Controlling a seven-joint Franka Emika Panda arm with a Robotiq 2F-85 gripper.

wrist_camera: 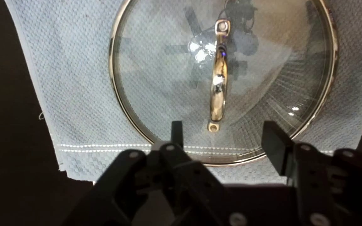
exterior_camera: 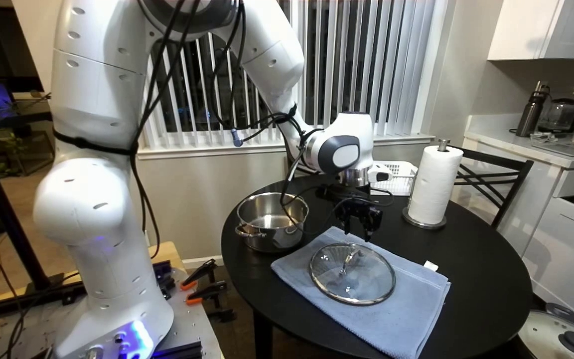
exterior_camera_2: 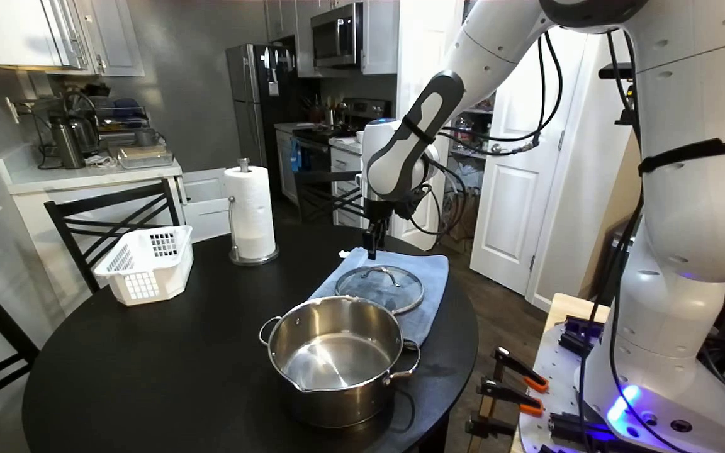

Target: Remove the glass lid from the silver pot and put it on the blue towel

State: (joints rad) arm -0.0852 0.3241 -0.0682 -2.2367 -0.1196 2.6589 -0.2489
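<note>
The glass lid (exterior_camera: 352,274) lies flat on the blue towel (exterior_camera: 406,319), its arched metal handle facing up. Both also show in an exterior view, the lid (exterior_camera_2: 369,286) partly behind the pot and the towel (exterior_camera_2: 435,267) around it. The silver pot (exterior_camera: 272,238) stands uncovered and empty beside the towel; it also shows in an exterior view (exterior_camera_2: 337,402). My gripper (exterior_camera: 358,234) is open and empty above the towel, near the lid's edge. In the wrist view, its spread fingers (wrist_camera: 222,131) appear over the lid's rim (wrist_camera: 234,163), either side of the handle's line, apart from it.
A paper towel roll (exterior_camera: 435,184) on a stand and a white basket (exterior_camera: 397,177) stand on the round black table (exterior_camera_2: 211,371). Loose cables hang from the arm near the pot. A black chair (exterior_camera: 499,184) stands at the table. Clamps (exterior_camera_2: 513,396) hold the robot's base plate.
</note>
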